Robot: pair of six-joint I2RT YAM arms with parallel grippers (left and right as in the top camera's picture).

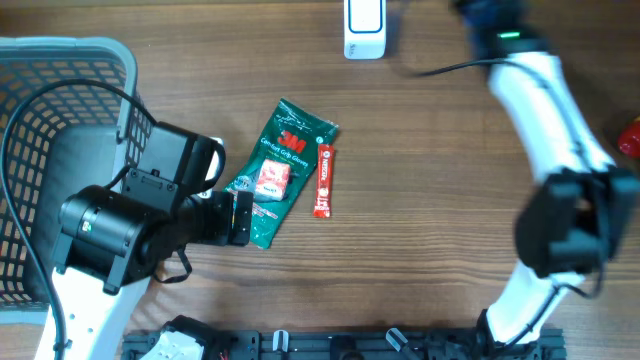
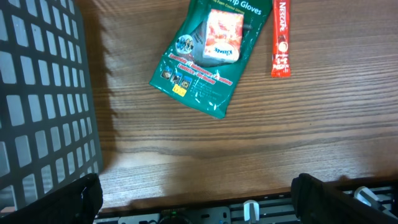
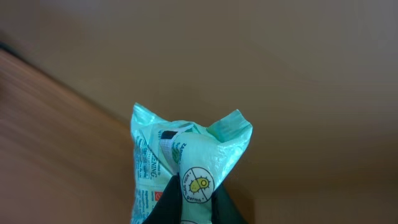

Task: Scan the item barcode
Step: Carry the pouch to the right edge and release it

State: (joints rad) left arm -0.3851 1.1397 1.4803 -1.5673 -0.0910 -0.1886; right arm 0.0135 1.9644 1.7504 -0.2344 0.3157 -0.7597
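Overhead: white scanner [image 1: 364, 30] at the worktop's [image 1: 450, 150] far edge; gloves pack [image 1: 280, 170] and red stick [image 1: 323, 180] lie just beside each other.
Left wrist: left pincer [image 2: 199, 196] released, near the gloves pack.
Right wrist: right pincer [image 3: 196, 205] clenched on a mint-green packet [image 3: 186, 162], its crimped end protruding.

Smooth wood-grain table [image 1: 430, 200], glossy plastic glove pack [image 1: 285, 150], shiny red sachet [image 1: 323, 181], grey plastic basket [image 1: 60, 45], crinkly mint-green pouch [image 3: 186, 152]

Mint-green printed packet [image 3: 186, 149] — crumpled, upright, bottom pinched in right end effector [image 3: 198, 198]; white scanner [image 1: 364, 28] — far edge.
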